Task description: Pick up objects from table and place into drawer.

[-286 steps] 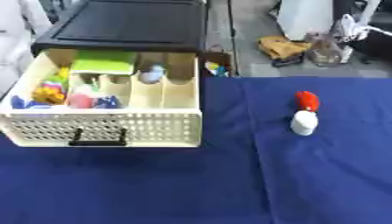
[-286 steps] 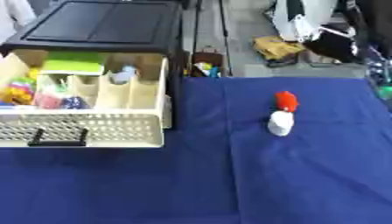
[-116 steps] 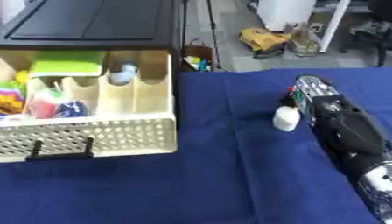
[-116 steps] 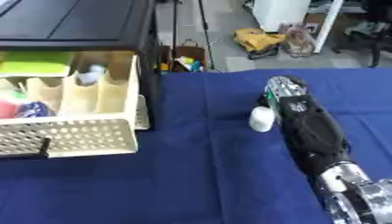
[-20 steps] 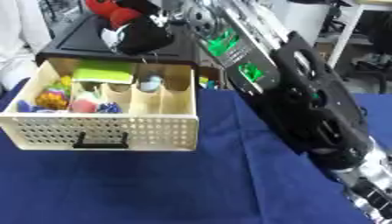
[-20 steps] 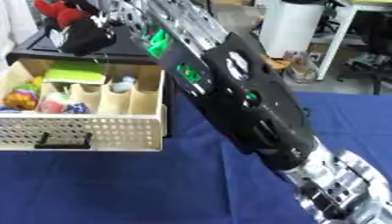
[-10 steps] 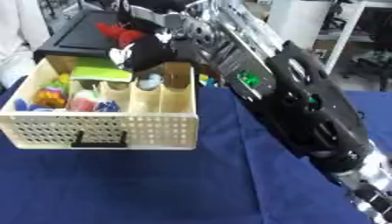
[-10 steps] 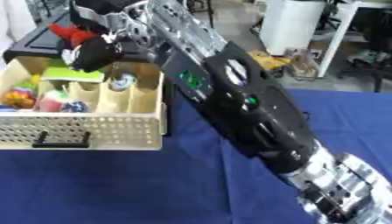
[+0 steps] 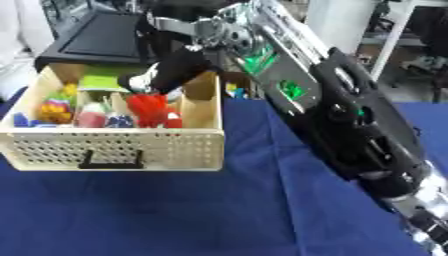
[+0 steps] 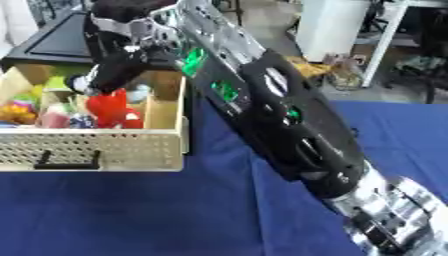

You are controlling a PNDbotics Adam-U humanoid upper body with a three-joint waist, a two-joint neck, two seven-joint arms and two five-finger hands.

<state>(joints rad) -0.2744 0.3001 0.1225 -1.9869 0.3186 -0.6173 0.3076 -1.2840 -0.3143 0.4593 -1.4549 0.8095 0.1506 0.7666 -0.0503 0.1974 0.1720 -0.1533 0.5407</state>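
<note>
Right robot hand [image 9: 179, 70] reaching across from the right, poised over the open cream drawer [image 9: 114, 145]. Fingers curled down around a red object [image 9: 150, 107], hanging just below the robot hand and dipping into the drawer's right-hand compartments. Left of the robot hand, small colourful items [image 9: 54, 108] filling the other compartments. Behind the robot hand, the black cabinet top [image 9: 96, 41]. Below and to the right, blue-covered surface [image 9: 175, 215]. Left robot hand out of sight.
</note>
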